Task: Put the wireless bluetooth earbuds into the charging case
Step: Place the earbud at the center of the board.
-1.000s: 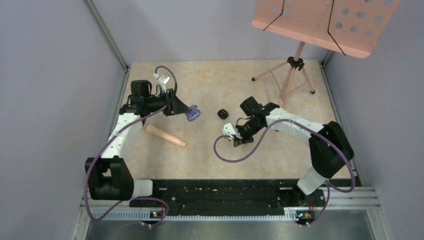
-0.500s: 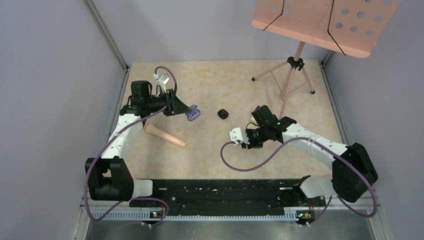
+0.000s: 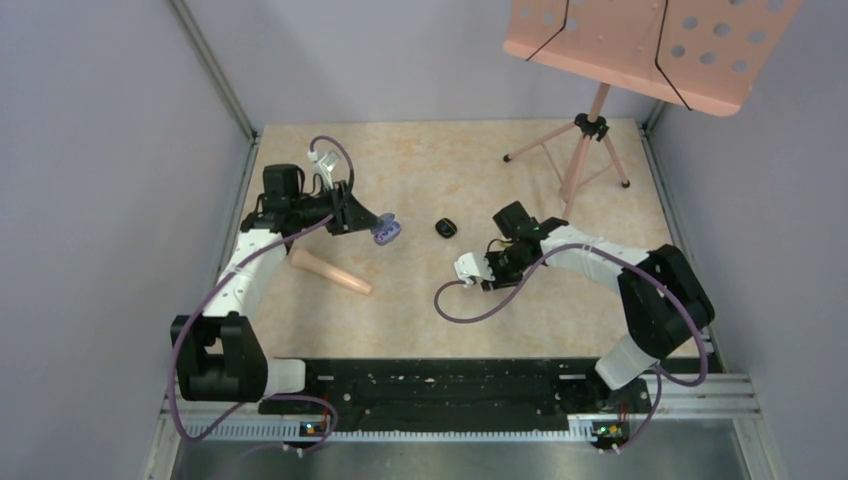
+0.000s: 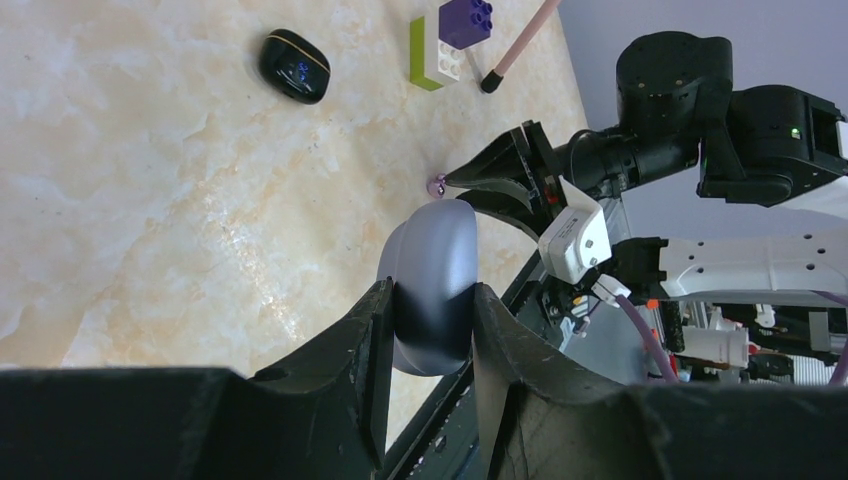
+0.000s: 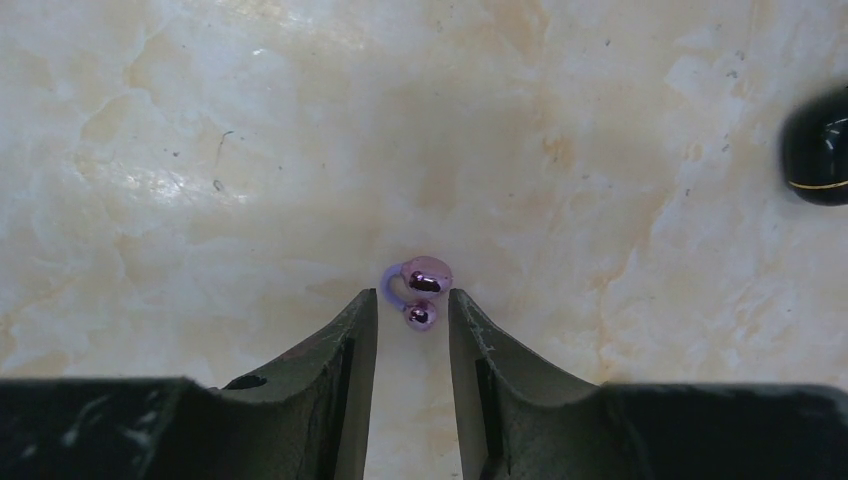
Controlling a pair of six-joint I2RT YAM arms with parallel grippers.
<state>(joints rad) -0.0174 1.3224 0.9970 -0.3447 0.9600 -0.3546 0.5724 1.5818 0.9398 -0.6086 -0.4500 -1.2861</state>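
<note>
My left gripper (image 4: pixel 428 330) is shut on a pale purple rounded charging case (image 4: pixel 432 268) and holds it above the table's left middle (image 3: pixel 385 230). My right gripper (image 5: pixel 412 308) is open, low over the table. A tiny pale purple ring-like earbud (image 5: pixel 420 288) lies on the table right at its fingertips, partly between them. The left wrist view shows the same bud (image 4: pixel 436 186) at the right gripper's tips (image 4: pixel 452 184). In the top view the right gripper (image 3: pixel 483 281) is at centre right. No black earbuds show.
A black oval case with a gold line (image 3: pixel 446 227) lies between the arms, also in the left wrist view (image 4: pixel 295 66). A peach tapered stick (image 3: pixel 330 272) lies near the left arm. A purple, white and green block (image 4: pixel 450 40) stands by the pink music stand's tripod (image 3: pixel 575 150).
The right arm swung its elbow out and back and shifted its gripper a little toward the table's middle. The left arm kept holding the case nearly still.
</note>
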